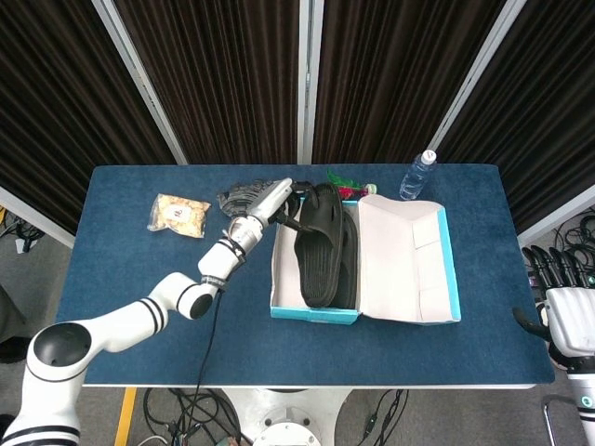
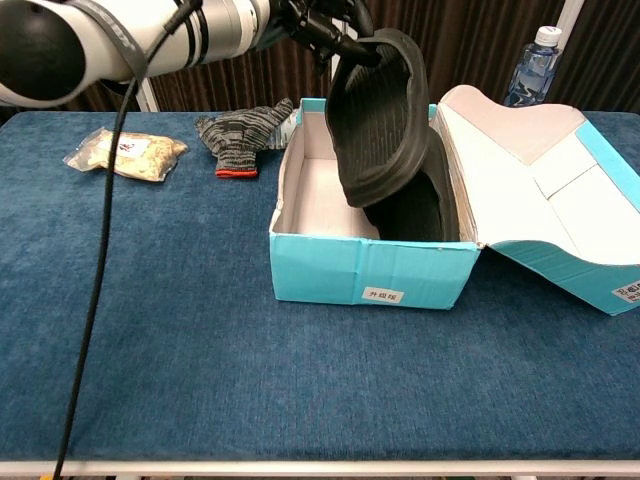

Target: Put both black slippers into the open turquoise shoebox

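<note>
Left robot hand [image 1: 282,199] grips the second black rubber slipper [image 2: 380,115] by its far strap end, tilted above the open turquoise cardboard shoebox [image 2: 367,270] on the bench, over the first black slipper [image 1: 346,269]. Light, flexible; likely droops. Right robot hand [image 1: 569,316] idle, fingers apart.

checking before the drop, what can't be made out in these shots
- Black slipper lying in the turquoise shoebox: mostly hidden in both views by the held black slipper.
- Left hand: its grip is too small in head view, cropped in chest view.
- Right hand: cut off by the head view's edge.
</note>
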You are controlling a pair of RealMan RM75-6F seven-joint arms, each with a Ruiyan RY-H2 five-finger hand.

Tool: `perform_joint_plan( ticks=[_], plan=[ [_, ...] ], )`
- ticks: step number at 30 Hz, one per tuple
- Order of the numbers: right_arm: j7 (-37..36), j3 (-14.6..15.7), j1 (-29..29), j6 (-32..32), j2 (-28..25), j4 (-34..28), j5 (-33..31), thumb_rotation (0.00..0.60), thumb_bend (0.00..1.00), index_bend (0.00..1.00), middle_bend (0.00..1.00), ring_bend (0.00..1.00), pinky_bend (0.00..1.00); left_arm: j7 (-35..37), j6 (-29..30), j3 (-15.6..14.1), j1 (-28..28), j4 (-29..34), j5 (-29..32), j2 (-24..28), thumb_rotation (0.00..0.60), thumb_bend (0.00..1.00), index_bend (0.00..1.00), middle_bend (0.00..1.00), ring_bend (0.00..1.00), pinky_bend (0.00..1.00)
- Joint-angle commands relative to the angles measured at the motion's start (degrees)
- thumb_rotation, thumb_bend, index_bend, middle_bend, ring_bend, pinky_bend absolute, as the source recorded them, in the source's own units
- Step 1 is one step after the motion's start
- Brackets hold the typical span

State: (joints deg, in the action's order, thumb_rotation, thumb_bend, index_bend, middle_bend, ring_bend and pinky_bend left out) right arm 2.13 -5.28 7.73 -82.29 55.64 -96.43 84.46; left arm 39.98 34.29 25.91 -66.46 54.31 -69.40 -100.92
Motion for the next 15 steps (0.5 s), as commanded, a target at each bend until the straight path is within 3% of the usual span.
perform_joint_plan(
  ticks=[1,6,15],
  plan=[
    [0.19,-0.05,0.01,0.09,-0.11,-0.16,-0.15,0.6,0.14,0.0,0.08,0.0,0.0,2.72,0.47,0.09,-1.24,-4.94,-0.18,-3.39,0.6,0.0,0.54,0.51,0.72,0.64],
    [0.66,-0.11,0.02,0.07,-0.22,-0.6,-0.22,0.6,0.14,0.0,0.08,0.0,0.0,5.62,2.73,-0.83,-0.97,-9.47,-1.56,-6.25,0.6,0.0,0.54,0.51,0.72,0.64],
    [1.28,-0.11,0.01,0.15,-0.26,-1.05,-0.37,0.6,0.14,0.0,0.08,0.0,0.0,10.37,11.33,-5.43,0.73,-16.95,-7.55,-11.26,0.6,0.0,0.54,0.51,0.72,0.62]
  ],
)
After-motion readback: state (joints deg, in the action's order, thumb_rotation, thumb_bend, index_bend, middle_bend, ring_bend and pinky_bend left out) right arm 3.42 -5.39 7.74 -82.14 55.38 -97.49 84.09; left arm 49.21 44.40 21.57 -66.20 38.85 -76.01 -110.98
